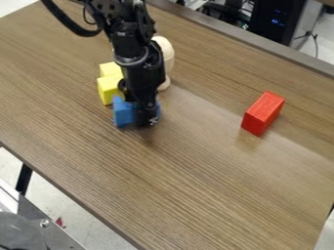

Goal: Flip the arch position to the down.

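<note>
Gripper (pixel 147 118): I have it low at the blue block (pixel 122 113); whether open or closed, I cannot tell
Blue block: seemingly the arch, on my bench (pixel 215 188), partly hidden by me
Yellow piece (pixel 108 90): near the blue
Pale rounded piece (pixel 166 54): partly behind my arm
Red block (pixel 263 113): well apart

from my end, i can read no text, label, brand, number or sign. on the dark case (pixel 264 29) beyond the worktop (pixel 202 171), small blue lights (pixel 277 21) glow, too tiny for me to tell any characters.
</note>
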Robot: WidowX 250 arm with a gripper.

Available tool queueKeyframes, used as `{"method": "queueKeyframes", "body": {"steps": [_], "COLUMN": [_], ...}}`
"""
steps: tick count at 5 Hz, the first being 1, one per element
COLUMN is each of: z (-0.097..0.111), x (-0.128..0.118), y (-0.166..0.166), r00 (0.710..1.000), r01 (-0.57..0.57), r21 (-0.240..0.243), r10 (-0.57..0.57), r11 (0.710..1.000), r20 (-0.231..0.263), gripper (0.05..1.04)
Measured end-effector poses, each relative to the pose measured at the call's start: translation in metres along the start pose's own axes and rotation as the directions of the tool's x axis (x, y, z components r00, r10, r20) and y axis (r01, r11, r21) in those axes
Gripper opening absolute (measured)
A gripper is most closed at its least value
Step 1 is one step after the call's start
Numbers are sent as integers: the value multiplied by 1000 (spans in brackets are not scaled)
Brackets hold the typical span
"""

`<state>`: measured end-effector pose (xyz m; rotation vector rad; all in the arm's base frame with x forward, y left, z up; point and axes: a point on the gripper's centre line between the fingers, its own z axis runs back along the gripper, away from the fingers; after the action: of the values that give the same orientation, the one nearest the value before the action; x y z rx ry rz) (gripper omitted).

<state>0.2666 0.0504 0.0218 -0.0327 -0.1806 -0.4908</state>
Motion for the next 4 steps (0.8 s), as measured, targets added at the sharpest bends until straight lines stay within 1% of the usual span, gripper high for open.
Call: {"method": "queueKeyframes", "body": {"steps": [1, 2, 3, 4], "z": [25, 60, 65, 39], "x": [25, 68, 108, 131], "y": [-14, -25, -22, -13], "r00": [994, 946, 847, 741], "r01": [-97, -311, -524, -661], "r21": [-129, -330, -465, -542], "r10": [103, 324, 494, 562], "r11": [987, 891, 713, 519], "r20": [40, -15, -198, -367], "gripper": [310, 309, 309, 309]}}
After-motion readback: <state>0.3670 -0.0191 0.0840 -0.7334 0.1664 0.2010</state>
